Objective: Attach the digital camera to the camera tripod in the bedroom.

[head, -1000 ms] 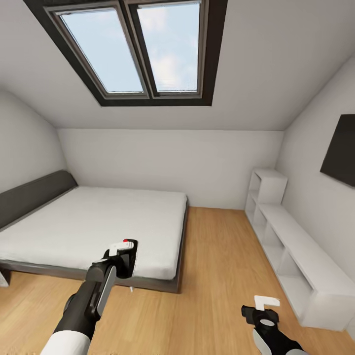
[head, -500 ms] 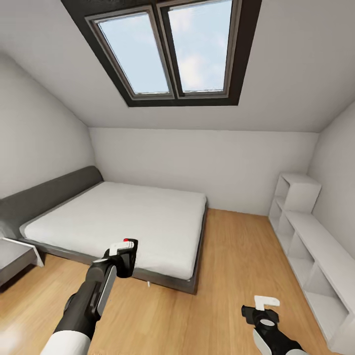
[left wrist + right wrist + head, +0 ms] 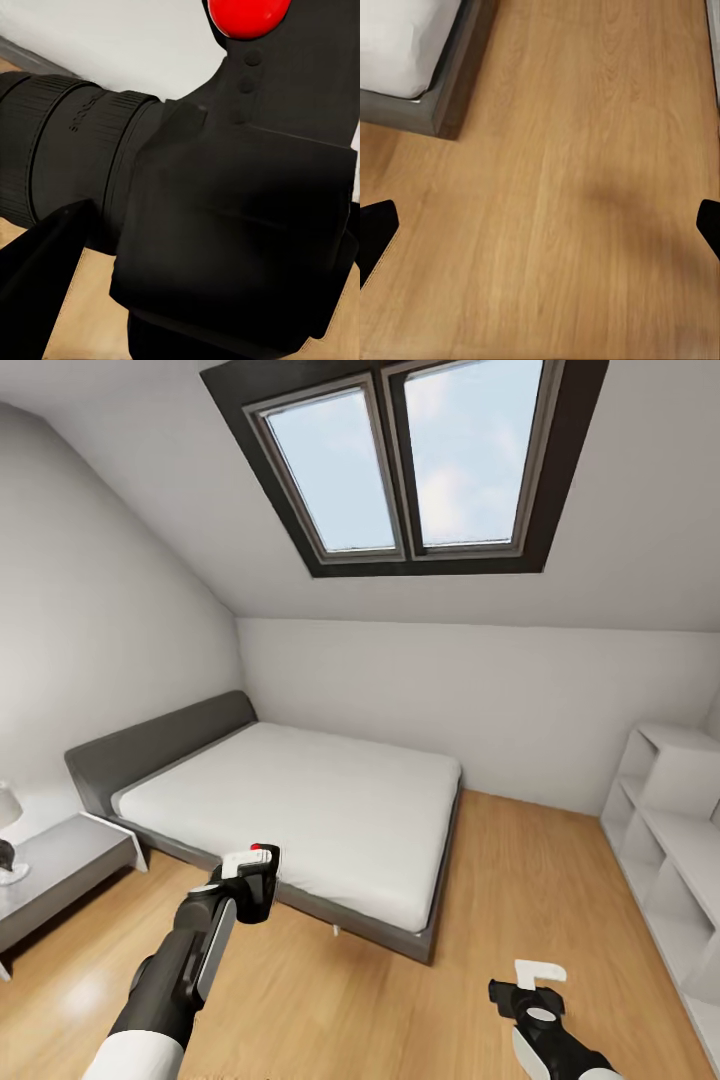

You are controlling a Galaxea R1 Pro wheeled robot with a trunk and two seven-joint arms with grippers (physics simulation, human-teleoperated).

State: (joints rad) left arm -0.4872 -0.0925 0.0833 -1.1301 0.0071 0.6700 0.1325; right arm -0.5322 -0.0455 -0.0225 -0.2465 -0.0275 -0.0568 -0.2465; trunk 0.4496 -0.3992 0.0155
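The head view looks across the bedroom [image 3: 560,690]: white walls under a sloped ceiling, with a dark-framed skylight [image 3: 420,470] of two panes showing blue sky and thin cloud. A low bed [image 3: 300,810] stands on the light wood floor [image 3: 500,900], its white mattress bare, its grey headboard against the left wall and its grey frame running round the foot. To the left of the bed a low grey surface [image 3: 55,870] carries the foot and the pale shade of a small lamp [image 3: 8,840], cut off by the picture's edge. Along the right wall runs a white cubby shelf [image 3: 670,830] with open compartments, taller at its far end.

The left hand [image 3: 245,880] is raised in front of the bed's near edge and is closed around the digital camera [image 3: 255,890], whose red button shows at the top. In the left wrist view the digital camera [image 3: 225,217] is very close to the lens: black body, ribbed lens barrel reaching to one side, the red button at the upper edge, and one dark finger [image 3: 37,262] against the barrel.

The right hand [image 3: 530,985] hangs low over the floor, well apart from the bed. In the right wrist view its two dark fingertips [image 3: 376,232] stand wide apart at the picture's sides, with bare wood floor [image 3: 585,187] between them and a corner of the bed [image 3: 427,67] beyond.
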